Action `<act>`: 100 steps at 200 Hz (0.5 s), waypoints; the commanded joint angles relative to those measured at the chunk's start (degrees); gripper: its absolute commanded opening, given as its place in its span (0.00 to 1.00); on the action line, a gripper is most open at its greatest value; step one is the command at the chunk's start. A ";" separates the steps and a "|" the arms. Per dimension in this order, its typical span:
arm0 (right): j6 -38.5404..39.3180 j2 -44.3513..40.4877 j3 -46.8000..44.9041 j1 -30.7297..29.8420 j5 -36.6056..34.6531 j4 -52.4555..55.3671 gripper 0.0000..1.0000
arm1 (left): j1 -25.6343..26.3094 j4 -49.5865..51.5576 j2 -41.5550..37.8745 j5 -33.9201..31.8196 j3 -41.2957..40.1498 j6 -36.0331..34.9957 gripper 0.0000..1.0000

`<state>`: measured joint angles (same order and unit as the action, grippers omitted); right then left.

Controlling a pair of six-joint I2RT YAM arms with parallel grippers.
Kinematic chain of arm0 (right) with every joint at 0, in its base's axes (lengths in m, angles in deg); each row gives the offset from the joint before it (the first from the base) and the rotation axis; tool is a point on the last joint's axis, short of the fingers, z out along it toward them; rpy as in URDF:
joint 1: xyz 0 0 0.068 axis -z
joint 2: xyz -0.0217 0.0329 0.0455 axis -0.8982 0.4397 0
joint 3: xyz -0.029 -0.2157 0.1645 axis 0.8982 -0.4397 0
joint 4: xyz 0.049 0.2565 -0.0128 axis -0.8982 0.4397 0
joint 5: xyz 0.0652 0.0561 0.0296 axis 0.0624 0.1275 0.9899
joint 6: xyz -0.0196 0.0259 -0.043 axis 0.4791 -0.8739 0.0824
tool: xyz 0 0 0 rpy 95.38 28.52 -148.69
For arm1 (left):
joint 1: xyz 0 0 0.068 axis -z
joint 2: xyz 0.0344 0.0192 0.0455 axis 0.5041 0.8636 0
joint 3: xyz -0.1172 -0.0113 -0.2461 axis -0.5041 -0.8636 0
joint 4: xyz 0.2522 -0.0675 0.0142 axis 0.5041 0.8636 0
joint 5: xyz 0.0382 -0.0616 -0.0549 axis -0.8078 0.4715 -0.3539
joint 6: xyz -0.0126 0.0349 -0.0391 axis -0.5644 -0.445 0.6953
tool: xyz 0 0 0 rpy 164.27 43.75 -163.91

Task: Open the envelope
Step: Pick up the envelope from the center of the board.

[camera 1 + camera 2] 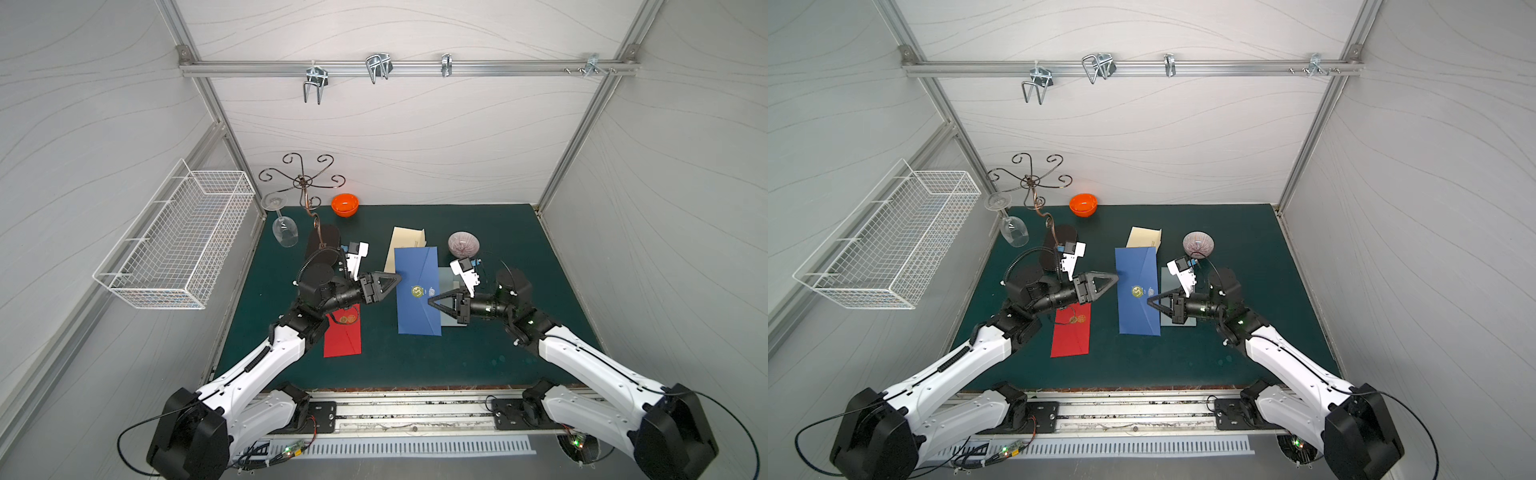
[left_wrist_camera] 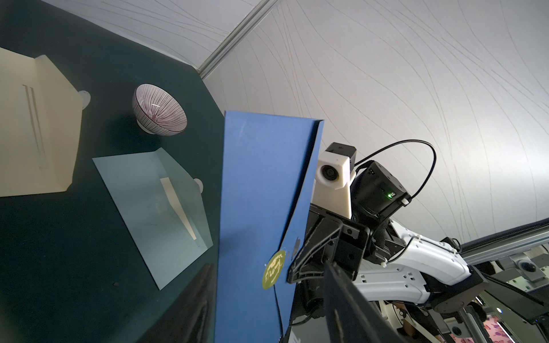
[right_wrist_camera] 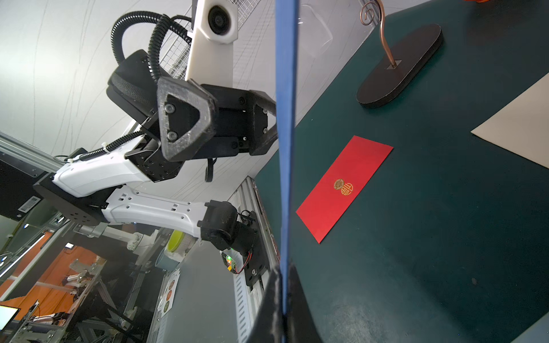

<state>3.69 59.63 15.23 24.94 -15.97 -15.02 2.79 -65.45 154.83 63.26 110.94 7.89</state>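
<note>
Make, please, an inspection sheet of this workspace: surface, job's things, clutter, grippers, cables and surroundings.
Surface: dark green mat, lying flat.
Job's things: blue envelope, raised off the mat between both arms; flap closed, round sticker on its tip.
Clutter: red envelope, cream envelope, pale grey envelope, striped bowl, orange bowl, wine glass on a copper stand.
Grippers: left gripper, jaws astride the envelope's edge, grip unclear; right gripper, jaws look shut on it beside the sticker.
Cables: black hose looping at the left wrist, thin cable at the right wrist; neither touches the envelope.
Surroundings: white wire basket on a side wall; metal hooks on the rail above.
</note>
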 commanded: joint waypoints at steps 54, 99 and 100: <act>1.94 -1.12 1.34 -1.04 -2.02 5.49 0.27 | 0.26 -2.84 -2.58 0.89 -1.03 1.65 0.43; 2.59 -2.26 1.57 -1.07 -2.78 7.41 0.09 | 0.25 -1.94 -5.19 -0.57 -1.56 1.39 0.43; 2.59 -2.36 1.53 -1.08 -2.79 7.43 0.09 | 0.25 -1.93 -5.23 -0.60 -1.56 1.39 0.43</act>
<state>5.15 59.33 16.37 24.24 -17.92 -9.91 2.81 -66.14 151.68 63.61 109.56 8.52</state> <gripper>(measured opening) 0.114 0.434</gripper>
